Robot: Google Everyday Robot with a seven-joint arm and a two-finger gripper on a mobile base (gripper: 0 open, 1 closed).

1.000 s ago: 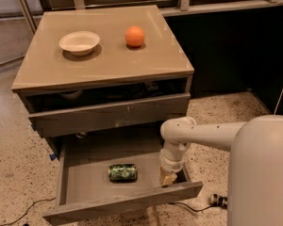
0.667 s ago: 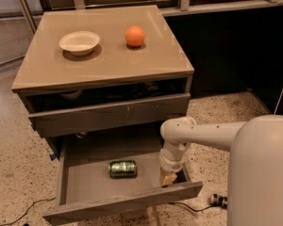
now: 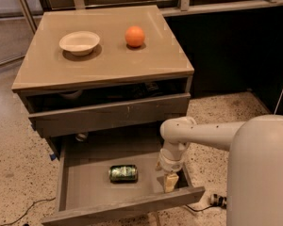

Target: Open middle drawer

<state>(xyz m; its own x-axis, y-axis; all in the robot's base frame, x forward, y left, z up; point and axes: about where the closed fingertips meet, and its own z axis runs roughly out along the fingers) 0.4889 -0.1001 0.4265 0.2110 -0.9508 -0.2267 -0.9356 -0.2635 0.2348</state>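
Note:
The middle drawer (image 3: pixel 118 210) is pulled far out of the grey-brown cabinet, its plain front panel nearest the camera. A green can (image 3: pixel 123 173) lies on its side on the drawer floor. My gripper (image 3: pixel 170 180) hangs from the white arm (image 3: pixel 203 131) and points down inside the drawer's front right corner, just behind the front panel.
Above it, the larger drawer front (image 3: pixel 108 114) with a small white scratch stands slightly out. A white bowl (image 3: pixel 79 42) and an orange (image 3: pixel 135 36) sit on the cabinet top. A cable (image 3: pixel 23 211) lies on the floor at left, a plug (image 3: pixel 217 200) at right.
The can has shifted slightly on the drawer floor. The arm, gripper and drawer stay almost where they were.

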